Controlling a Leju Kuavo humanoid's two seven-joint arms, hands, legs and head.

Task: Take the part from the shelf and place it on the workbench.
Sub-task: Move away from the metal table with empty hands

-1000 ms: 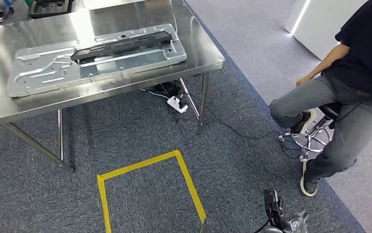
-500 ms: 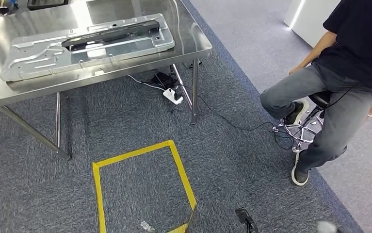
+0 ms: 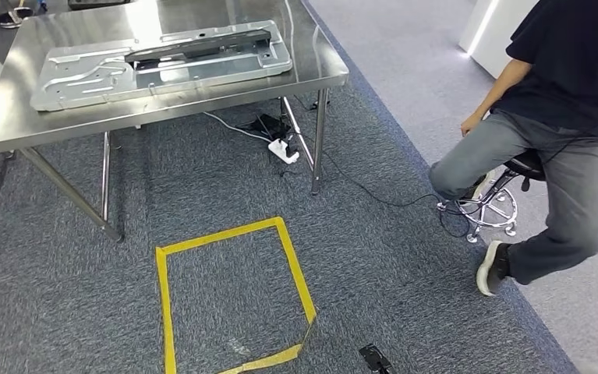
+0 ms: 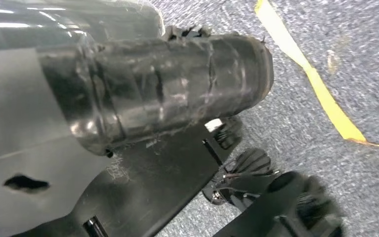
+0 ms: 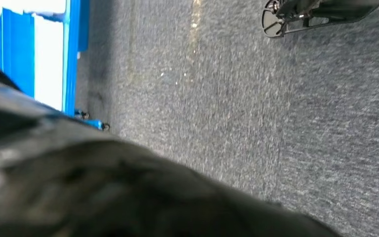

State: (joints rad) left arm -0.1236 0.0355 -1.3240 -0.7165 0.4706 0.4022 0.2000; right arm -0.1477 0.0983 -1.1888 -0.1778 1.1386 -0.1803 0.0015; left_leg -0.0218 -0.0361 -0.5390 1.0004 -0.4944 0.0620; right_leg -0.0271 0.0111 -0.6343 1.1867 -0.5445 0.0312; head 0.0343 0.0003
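In the head view, a shiny metal workbench [image 3: 61, 125] stood on the grey carpet [image 3: 405, 257]. A big silver panel [image 3: 85, 74] lay flat on it. The long black part [image 3: 198, 45] lay on top of the panel, along its far side. A white power strip [image 3: 285, 149] sat on the floor under the workbench, with cables running from it. A square of yellow tape [image 3: 163, 296] was stuck on the carpet nearer the robot. A person [image 3: 568, 93] in a dark shirt and grey trousers sat on a stool [image 3: 498, 204] to the right, well apart from the workbench.

In the left wrist view, the left hand [image 4: 24, 148] showed its black fingers past a big dark shape close to the camera. I could not tell how far open it was or if it held anything. A strip of the yellow tape crossed the carpet.

In the right wrist view, the right hand [image 5: 103, 197] was a dark blur, so I could not tell if it was open or closed. Past it was carpet and a blue frame [image 5: 17, 54] far off.
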